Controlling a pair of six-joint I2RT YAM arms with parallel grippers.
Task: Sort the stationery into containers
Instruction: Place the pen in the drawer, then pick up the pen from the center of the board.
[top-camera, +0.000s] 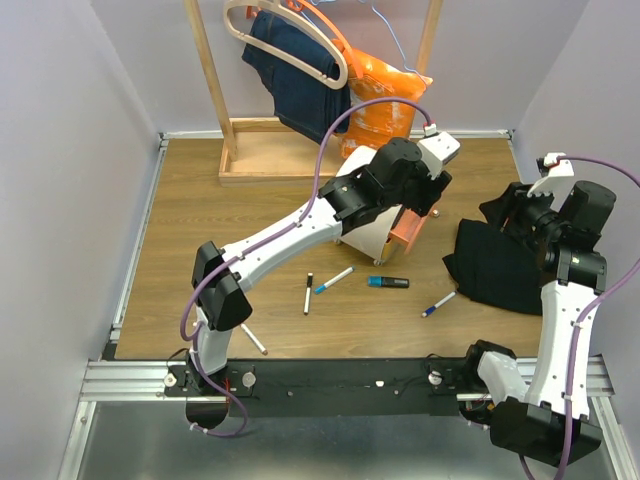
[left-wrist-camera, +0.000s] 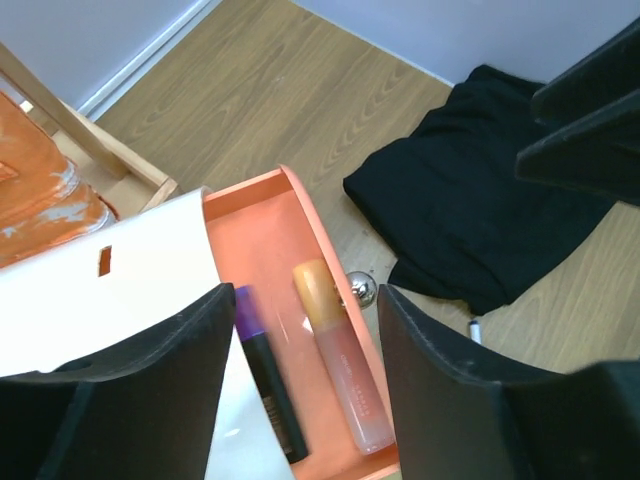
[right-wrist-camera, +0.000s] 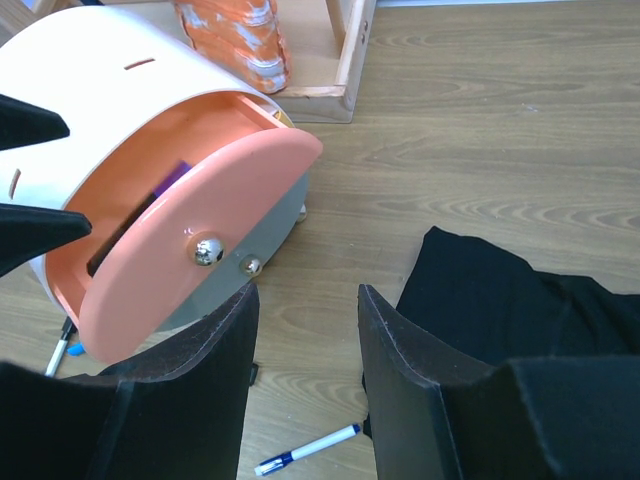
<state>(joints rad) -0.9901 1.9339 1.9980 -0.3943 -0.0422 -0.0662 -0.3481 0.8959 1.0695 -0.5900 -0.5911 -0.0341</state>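
The cream-white cabinet (top-camera: 368, 238) (right-wrist-camera: 90, 90) has its top orange drawer (left-wrist-camera: 262, 232) (right-wrist-camera: 190, 240) pulled out. An orange-pink tube (left-wrist-camera: 342, 355) and a purple-capped black marker (left-wrist-camera: 265, 375) lie in the drawer. My left gripper (top-camera: 425, 195) (left-wrist-camera: 305, 320) hovers open above them, holding nothing. My right gripper (top-camera: 520, 215) (right-wrist-camera: 305, 320) is open and empty above the wood, beside the dark cloth (top-camera: 495, 262). On the table lie a black-capped white pen (top-camera: 308, 293), a blue-capped pen (top-camera: 334, 280), a black marker (top-camera: 388, 282), another blue-capped pen (top-camera: 438, 304) (right-wrist-camera: 306, 449) and a white pen (top-camera: 254, 339).
A wooden clothes rack (top-camera: 270, 150) with a hanger and dark garment stands at the back. An orange bag (top-camera: 385, 110) (right-wrist-camera: 235, 40) sits behind the cabinet. A second drawer knob (right-wrist-camera: 251, 265) shows below the open drawer's knob (right-wrist-camera: 207, 250). Purple walls close in both sides.
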